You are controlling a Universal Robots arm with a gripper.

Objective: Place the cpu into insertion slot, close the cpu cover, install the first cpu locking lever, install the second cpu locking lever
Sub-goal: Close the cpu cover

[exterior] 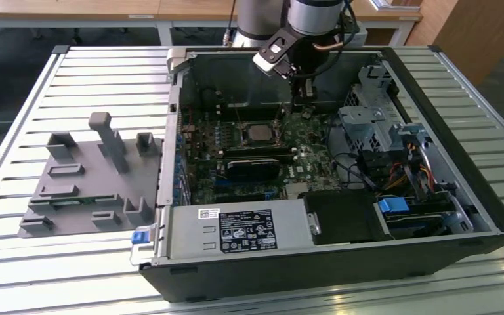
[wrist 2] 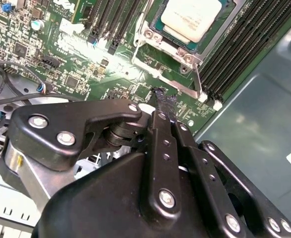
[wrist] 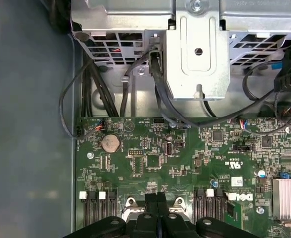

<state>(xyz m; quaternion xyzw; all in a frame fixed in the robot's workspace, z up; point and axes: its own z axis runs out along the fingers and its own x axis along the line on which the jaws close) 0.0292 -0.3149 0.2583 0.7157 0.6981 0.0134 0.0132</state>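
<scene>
The cpu point(exterior: 259, 133) point(wrist 2: 191, 17) lies flat in the insertion slot point(exterior: 242, 134) on the green board, its pale metal top showing. The silver cpu cover point(wrist 2: 185, 57) frames it and looks lowered around it. A thin metal lever point(wrist 2: 197, 84) runs along the socket's edge closest to my fingertips. My gripper point(exterior: 298, 110) point(wrist 2: 160, 95) point(wrist: 157, 197) hangs just above the board beside the socket, toward the exterior view's right. Its fingers are pressed together, shut on nothing.
A silver labelled power-supply box point(exterior: 234, 231) fills the case's front. A metal drive cage point(exterior: 375, 128) point(wrist: 197, 49) with black cables point(wrist: 160, 99) stands near the gripper. Long memory slots point(wrist 2: 240, 44) flank the socket. A grey fixture tray point(exterior: 94, 177) lies outside the case.
</scene>
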